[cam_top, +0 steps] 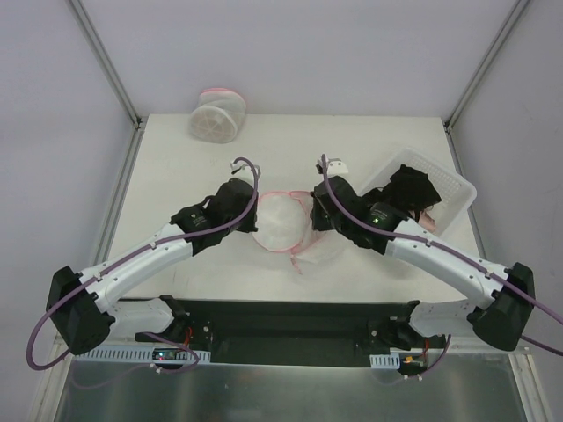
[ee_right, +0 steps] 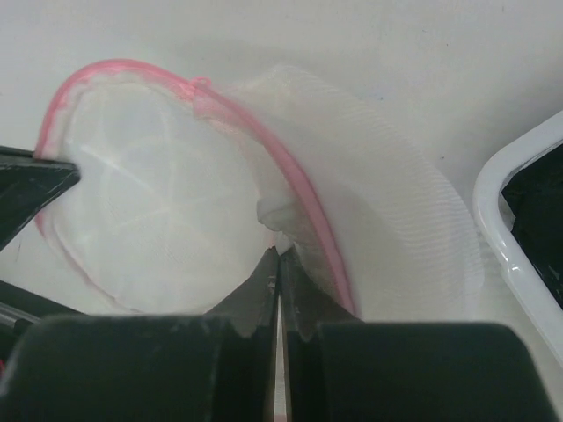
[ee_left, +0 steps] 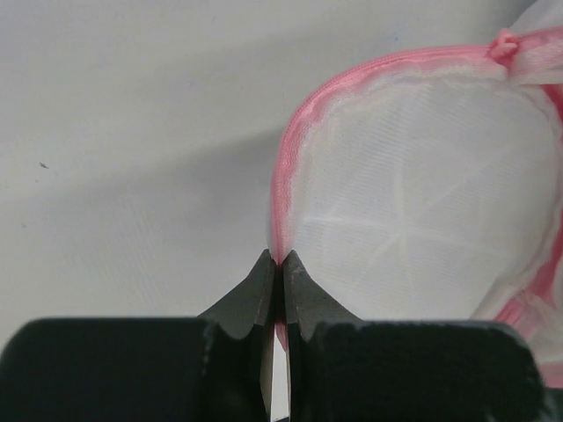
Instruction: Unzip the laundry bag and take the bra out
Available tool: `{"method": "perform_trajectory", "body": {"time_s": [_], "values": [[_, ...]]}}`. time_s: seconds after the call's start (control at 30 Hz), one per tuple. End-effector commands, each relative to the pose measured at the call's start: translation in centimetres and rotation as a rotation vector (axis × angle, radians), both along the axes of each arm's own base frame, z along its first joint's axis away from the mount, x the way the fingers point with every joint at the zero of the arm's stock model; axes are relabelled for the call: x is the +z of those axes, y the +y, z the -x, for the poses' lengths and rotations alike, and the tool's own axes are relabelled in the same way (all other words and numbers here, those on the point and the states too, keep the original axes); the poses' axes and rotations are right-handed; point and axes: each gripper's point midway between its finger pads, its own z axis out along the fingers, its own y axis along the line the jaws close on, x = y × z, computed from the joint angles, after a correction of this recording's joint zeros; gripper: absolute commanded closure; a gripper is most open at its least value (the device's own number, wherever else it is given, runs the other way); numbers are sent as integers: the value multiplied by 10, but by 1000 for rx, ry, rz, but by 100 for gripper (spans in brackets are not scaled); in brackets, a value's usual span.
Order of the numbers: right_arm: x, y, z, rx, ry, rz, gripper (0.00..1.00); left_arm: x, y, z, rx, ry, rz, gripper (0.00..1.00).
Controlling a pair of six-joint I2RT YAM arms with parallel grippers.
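While the left gripper [ee_left: 280, 259] pinches the pink rim [ee_left: 290, 149] at the left edge of the laundry bag [cam_top: 280, 221], the right gripper [ee_right: 277, 255] is pressed together on mesh beside that rim at its right edge. The bag lies crosswise between them, its rim arcing away beyond.

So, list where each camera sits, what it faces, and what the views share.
Top external: above and behind the bases, looking down on the table; left arm, right arm, the laundry bag between them.
Left wrist: on the left arm, looking along the left gripper, shut on the bag's pink rim.
Right wrist: on the right arm, looking along the right gripper, shut on the bag's mesh; basket at right.
Shared: all show the laundry bag.
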Motion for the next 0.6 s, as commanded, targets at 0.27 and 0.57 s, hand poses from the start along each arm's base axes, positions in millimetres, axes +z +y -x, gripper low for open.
{"method": "perform_trajectory", "body": {"time_s": [0.27, 0.57], "values": [[-42, 2, -4, 7, 59, 152, 67, 23, 6, -5, 11, -51, 11, 100], [-92, 18, -14, -8, 146, 230, 74, 18, 4, 6, -14, -17, 46, 100]]}}
